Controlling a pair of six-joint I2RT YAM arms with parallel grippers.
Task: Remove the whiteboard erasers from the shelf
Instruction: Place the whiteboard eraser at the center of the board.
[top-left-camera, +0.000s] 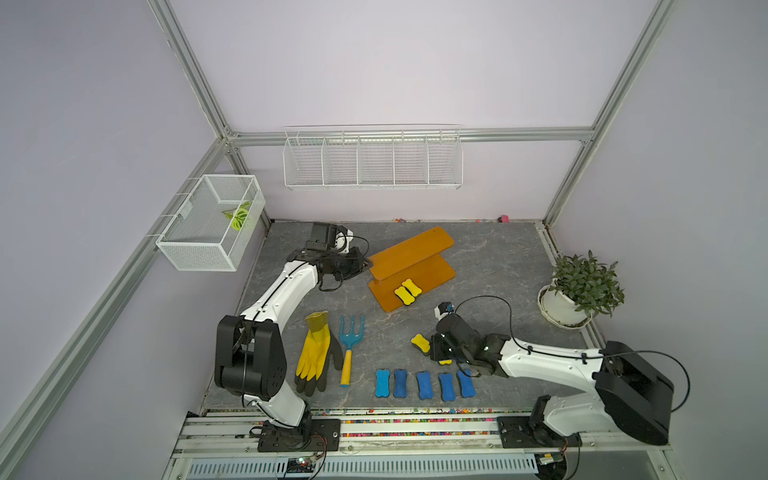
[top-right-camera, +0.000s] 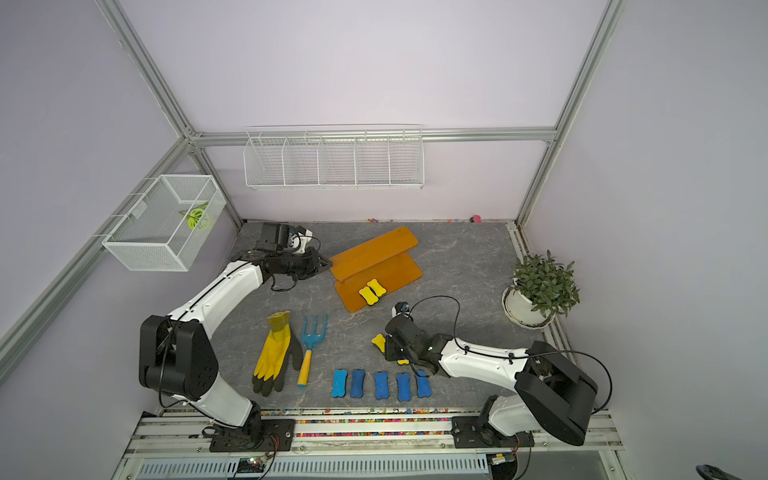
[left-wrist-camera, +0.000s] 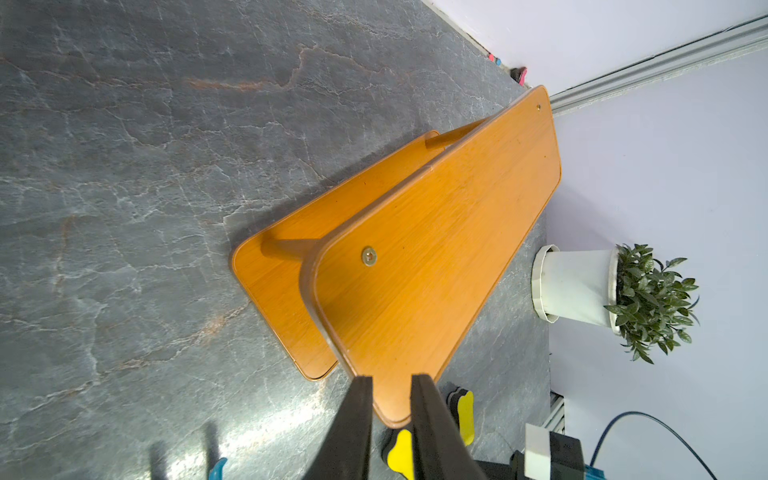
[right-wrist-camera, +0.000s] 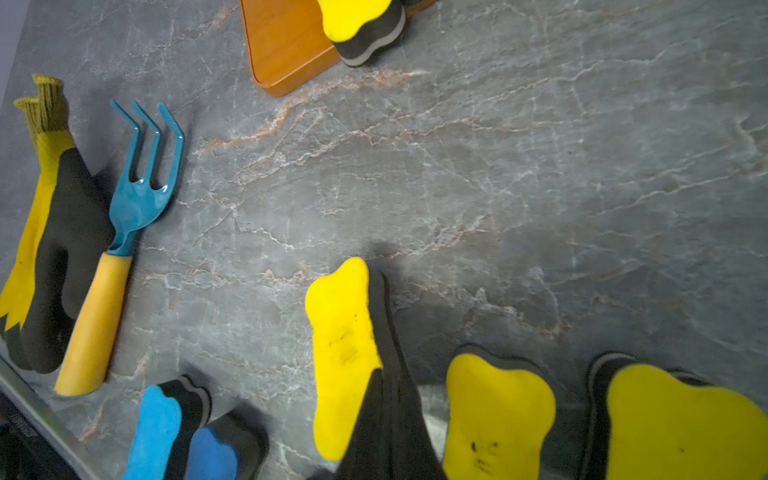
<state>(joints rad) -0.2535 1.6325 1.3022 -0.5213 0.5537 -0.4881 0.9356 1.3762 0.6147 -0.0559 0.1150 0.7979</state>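
Whiteboard erasers (top-left-camera: 407, 291), two yellow, lie side by side and touching on the lower board of the shelf (top-left-camera: 415, 249), near its front edge. Five blue erasers (top-left-camera: 424, 384) lie in a row on the counter (top-left-camera: 490, 266), well apart from the shelf. Left pincer (left-wrist-camera: 390, 380): jaws part open at the end of the upper board. Right pincer (right-wrist-camera: 388, 395): jaws together, low over the counter. A yellow eraser (right-wrist-camera: 340, 357) stands on edge against one finger; whether it is pinched cannot be told. Two more yellow erasers (right-wrist-camera: 496, 415) lie just beside.
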